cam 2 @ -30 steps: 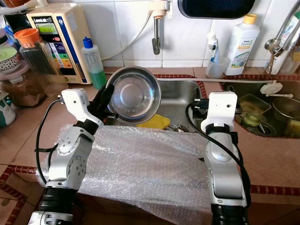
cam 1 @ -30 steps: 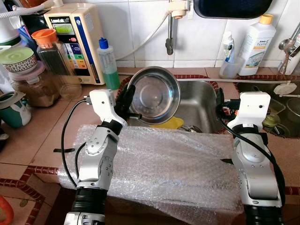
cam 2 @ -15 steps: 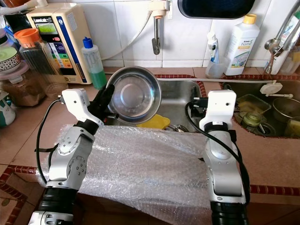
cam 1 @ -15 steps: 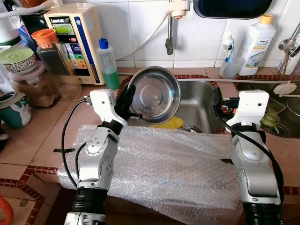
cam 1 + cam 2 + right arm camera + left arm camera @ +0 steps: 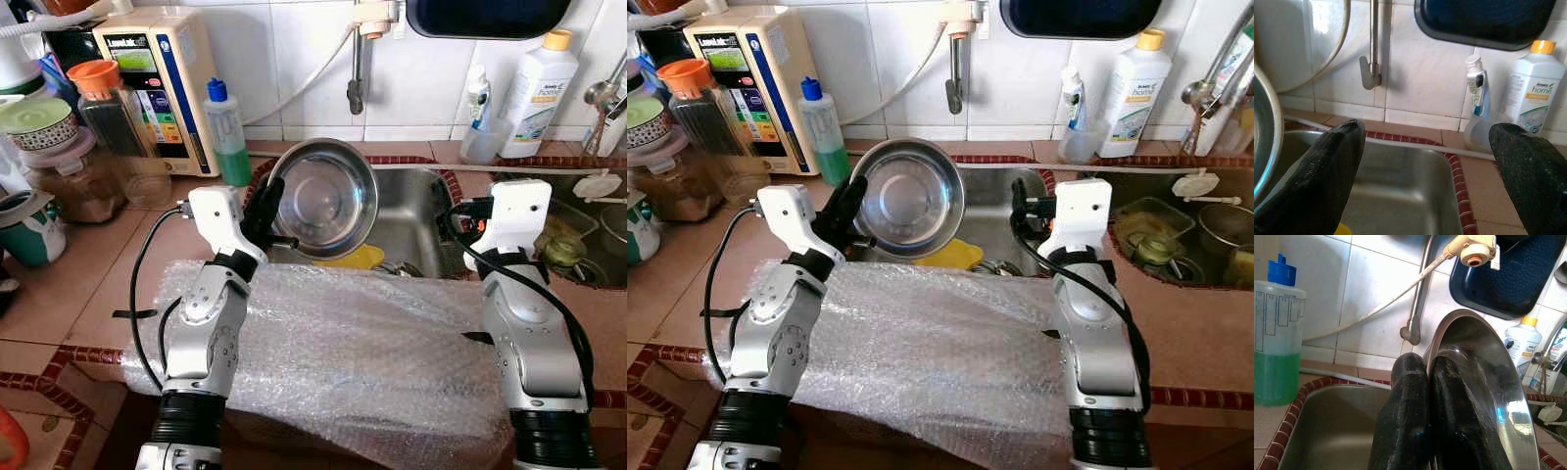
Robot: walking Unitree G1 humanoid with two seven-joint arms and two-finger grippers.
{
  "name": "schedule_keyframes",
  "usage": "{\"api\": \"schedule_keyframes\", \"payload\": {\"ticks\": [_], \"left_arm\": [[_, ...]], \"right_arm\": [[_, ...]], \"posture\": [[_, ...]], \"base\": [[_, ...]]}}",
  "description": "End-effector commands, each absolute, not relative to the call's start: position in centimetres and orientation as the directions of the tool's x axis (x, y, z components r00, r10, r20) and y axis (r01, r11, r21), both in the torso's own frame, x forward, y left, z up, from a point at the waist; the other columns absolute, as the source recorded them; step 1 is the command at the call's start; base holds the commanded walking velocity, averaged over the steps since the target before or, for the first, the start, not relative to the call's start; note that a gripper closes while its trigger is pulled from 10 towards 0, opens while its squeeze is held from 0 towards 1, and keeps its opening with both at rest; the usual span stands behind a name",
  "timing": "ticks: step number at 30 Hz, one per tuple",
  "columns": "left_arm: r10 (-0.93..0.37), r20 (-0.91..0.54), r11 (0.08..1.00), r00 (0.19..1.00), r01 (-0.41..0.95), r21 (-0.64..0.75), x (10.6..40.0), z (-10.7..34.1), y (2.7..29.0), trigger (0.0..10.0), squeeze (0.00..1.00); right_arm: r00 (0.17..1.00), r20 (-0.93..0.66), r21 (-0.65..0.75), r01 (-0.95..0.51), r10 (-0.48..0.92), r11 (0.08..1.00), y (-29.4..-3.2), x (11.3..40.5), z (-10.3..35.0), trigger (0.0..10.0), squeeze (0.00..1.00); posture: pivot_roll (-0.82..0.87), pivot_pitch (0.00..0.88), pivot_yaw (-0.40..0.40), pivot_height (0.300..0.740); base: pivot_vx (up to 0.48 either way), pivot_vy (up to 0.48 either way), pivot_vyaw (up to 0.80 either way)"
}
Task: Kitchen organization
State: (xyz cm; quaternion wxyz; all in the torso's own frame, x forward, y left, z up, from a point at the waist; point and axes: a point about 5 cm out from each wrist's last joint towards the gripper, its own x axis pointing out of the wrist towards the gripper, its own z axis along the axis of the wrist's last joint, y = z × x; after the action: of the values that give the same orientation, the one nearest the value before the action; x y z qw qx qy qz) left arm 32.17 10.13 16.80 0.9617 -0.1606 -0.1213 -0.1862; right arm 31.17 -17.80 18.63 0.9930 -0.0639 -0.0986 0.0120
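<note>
Left eye view: the left gripper (image 5: 266, 208) pinched the rim of the steel bowl (image 5: 325, 198), held on edge above the sink (image 5: 416, 230); bubble wrap (image 5: 343, 348) covered the near tiled tabletop (image 5: 69, 284).

Right wrist view: the right gripper (image 5: 1430, 166) was spread wide over the sink, facing the white tiled wall (image 5: 1420, 68).

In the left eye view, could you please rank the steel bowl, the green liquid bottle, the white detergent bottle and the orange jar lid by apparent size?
1. Steel bowl, held by the left gripper.
2. White detergent bottle.
3. Green liquid bottle.
4. Orange jar lid.
</note>
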Motion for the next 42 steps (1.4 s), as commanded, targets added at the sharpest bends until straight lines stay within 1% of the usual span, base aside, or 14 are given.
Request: {"api": "schedule_keyframes", "payload": {"ticks": [1,11,12,13,14,15,16,21,23,24,30,37,38,42], "left_arm": [[-0.325,0.305,0.88,0.895,0.404,-0.249,32.4,17.3,10.0,1.2,0.0],[-0.328,0.304,0.879,0.895,0.406,-0.249,32.4,17.3,9.9,1.8,0.0],[-0.327,0.304,0.88,0.895,0.406,-0.248,32.4,17.3,9.9,2.8,0.0],[-0.327,0.304,0.88,0.895,0.406,-0.248,32.5,17.3,9.9,2.8,0.0],[-0.326,0.304,0.88,0.895,0.405,-0.247,32.5,17.3,9.9,4.8,0.0],[-0.326,0.304,0.881,0.895,0.404,-0.246,32.5,17.3,9.9,4.8,0.0],[-0.326,0.305,0.881,0.895,0.405,-0.244,32.5,17.3,9.9,8.6,0.0],[-0.33,0.308,0.884,0.892,0.406,-0.232,32.4,17.4,10.0,10.0,0.0],[-0.341,0.315,0.888,0.886,0.413,-0.203,32.4,17.5,10.0,10.0,0.0],[-0.344,0.318,0.888,0.883,0.416,-0.194,32.4,17.5,9.9,10.0,0.0],[-0.39,0.369,0.894,0.844,0.442,-0.067,32.4,18.7,9.4,10.0,0.0],[-0.389,0.367,0.894,0.845,0.443,-0.073,32.4,18.6,9.2,10.0,0.0],[-0.388,0.366,0.895,0.846,0.441,-0.072,32.4,18.6,9.2,10.0,0.0],[-0.386,0.367,0.896,0.846,0.439,-0.07,32.4,18.5,9.2,10.0,0.0]], "right_arm": [[0.985,0.168,-0.125,-0.029,0.05,0.992,-17.6,31.2,18.2,10.0,1.0],[0.981,0.188,-0.145,-0.012,0.04,0.989,-17.9,31.3,18.6,10.0,1.0],[0.98,0.197,-0.15,-0.009,0.039,0.989,-17.9,31.4,18.8,10.0,0.62],[0.978,0.204,-0.156,-0.006,0.038,0.988,-18.0,31.4,18.9,10.0,0.62],[0.979,0.202,-0.156,-0.005,0.037,0.988,-18.0,31.4,18.9,10.0,0.0],[0.98,0.197,-0.154,-0.005,0.035,0.988,-18.0,31.4,18.8,10.0,0.0],[0.977,0.207,-0.134,-0.016,0.044,0.991,-17.9,31.3,18.9,0.0,0.0],[0.977,0.204,-0.135,-0.029,0.057,0.99,-17.6,31.2,18.7,0.0,0.0],[0.979,0.194,-0.127,-0.034,0.058,0.991,-17.6,31.4,18.6,2.9,0.0],[0.98,0.189,-0.114,-0.042,0.063,0.993,-17.6,31.4,18.5,9.9,0.0],[0.971,0.11,0.282,-0.235,0.212,0.93,-16.0,31.8,17.7,10.0,0.0],[0.956,0.113,0.22,-0.291,0.272,0.931,-15.3,31.4,17.6,10.0,0.0],[0.952,0.134,0.189,-0.297,0.275,0.936,-15.3,31.2,17.9,0.0,0.0],[0.944,0.154,0.157,-0.316,0.292,0.936,-15.1,30.9,18.5,0.0,0.0]], "posture": [[-0.03,0.0,0.089,0.74],[-0.03,0.0,0.089,0.74],[-0.03,0.0,0.088,0.74],[-0.03,0.0,0.088,0.74],[-0.03,0.0,0.087,0.74],[-0.03,0.0,0.087,0.74],[-0.03,0.0,0.087,0.74],[-0.03,0.0,0.087,0.74],[-0.03,0.0,0.085,0.74],[-0.02,0.0,0.083,0.74],[-0.02,0.0,0.082,0.74],[-0.02,0.0,0.081,0.74],[-0.03,0.0,0.083,0.74],[-0.03,0.0,0.083,0.74]], "base": [[0.0,0.0,0.0],[0.0,0.0,0.0],[0.0,0.0,0.0],[0.0,0.0,0.0],[0.0,0.0,0.0],[0.0,0.0,0.0],[0.0,0.0,0.0],[0.0,0.0,0.0],[0.0,0.0,0.0],[0.0,0.0,0.0],[0.0,0.0,0.0],[0.0,0.0,0.0],[0.0,0.0,0.0],[0.0,0.0,0.0]]}}
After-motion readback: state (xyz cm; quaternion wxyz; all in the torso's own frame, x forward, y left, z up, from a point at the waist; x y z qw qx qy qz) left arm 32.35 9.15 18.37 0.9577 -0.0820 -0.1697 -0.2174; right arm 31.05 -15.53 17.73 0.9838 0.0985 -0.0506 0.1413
